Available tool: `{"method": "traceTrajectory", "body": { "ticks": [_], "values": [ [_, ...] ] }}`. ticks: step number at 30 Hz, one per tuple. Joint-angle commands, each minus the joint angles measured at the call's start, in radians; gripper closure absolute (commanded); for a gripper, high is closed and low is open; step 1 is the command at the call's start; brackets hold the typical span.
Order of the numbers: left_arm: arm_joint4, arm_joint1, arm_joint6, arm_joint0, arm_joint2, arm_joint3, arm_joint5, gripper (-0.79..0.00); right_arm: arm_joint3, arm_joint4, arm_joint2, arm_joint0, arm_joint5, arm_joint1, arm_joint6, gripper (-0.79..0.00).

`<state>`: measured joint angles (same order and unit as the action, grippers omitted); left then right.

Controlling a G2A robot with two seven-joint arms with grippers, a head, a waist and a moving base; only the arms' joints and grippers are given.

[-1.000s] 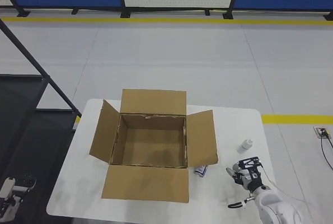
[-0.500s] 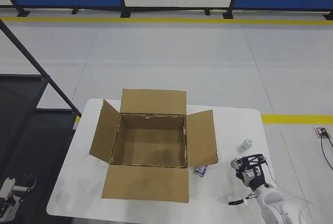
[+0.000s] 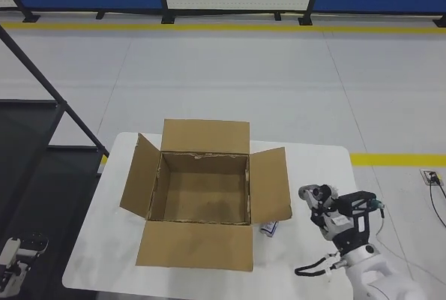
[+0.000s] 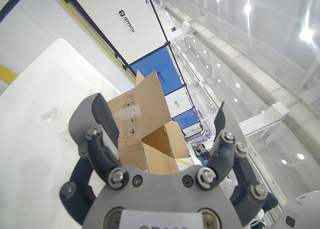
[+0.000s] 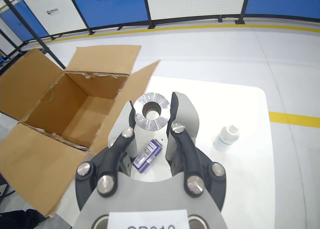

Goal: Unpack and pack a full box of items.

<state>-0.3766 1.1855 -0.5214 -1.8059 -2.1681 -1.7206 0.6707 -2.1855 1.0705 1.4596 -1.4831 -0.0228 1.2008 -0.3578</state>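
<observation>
We see the right gripper point(image 5: 152, 105) clenched on a thick metal ring point(image 5: 150, 126). The ring is round and shiny, with a smooth central hole and fine radial marks on its flat face. The black ribbed pads point(image 5: 174, 107) press on its two opposite sides. It is held above the white table point(image 3: 312, 161), just beside the right flap of the cardboard box point(image 3: 205, 135). The box is of brown corrugated board. Its four flaps are folded outward, the inner edges are torn and rough, and the plain floor is visible. On the table under the gripper lies a small cylindrical container point(image 5: 147, 156) with a purple and white label, on its side, near the flap. A small white plastic bottle point(image 5: 226, 138) with a rounded cap stands upright, apart from it. The left gripper point(image 4: 160, 103) is released, its dark textured pads point(image 4: 105, 119) wide apart and nothing between them. A crumpled piece of clear plastic film point(image 4: 53, 119) lies on the table near it.
</observation>
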Motion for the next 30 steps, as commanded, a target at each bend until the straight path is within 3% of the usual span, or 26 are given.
{"method": "traceTrajectory", "body": {
  "ticks": [1, 7, 13, 22, 30],
  "values": [
    [0.0, 0.0, 0.0, 0.0, 0.0, 0.0, 0.0, -0.785, -0.011, 0.027, -0.067, 0.045, -0.011, 0.004, -0.041, 0.0],
    [0.0, 0.0, 0.0, 0.0, 0.0, 0.0, 0.0, -0.785, 0.107, 0.114, -0.347, 0.286, -0.081, 0.039, -0.183, 0.0],
    [0.0, 0.0, 0.0, 0.0, 0.0, 0.0, 0.0, -0.785, 0.354, 0.132, -0.633, 0.573, -0.189, 0.118, -0.264, 0.0],
    [0.0, 0.0, 0.0, 0.0, 0.0, 0.0, 0.0, -0.785, 0.846, -0.057, -0.924, 0.95, -0.335, 0.319, -0.252, 0.0],
    [0.0, 0.0, 0.0, 0.0, 0.0, 0.0, 0.0, -0.785, 1.285, -0.209, -1.043, 1.138, -0.379, 0.515, -0.218, 0.0]
  ]
}}
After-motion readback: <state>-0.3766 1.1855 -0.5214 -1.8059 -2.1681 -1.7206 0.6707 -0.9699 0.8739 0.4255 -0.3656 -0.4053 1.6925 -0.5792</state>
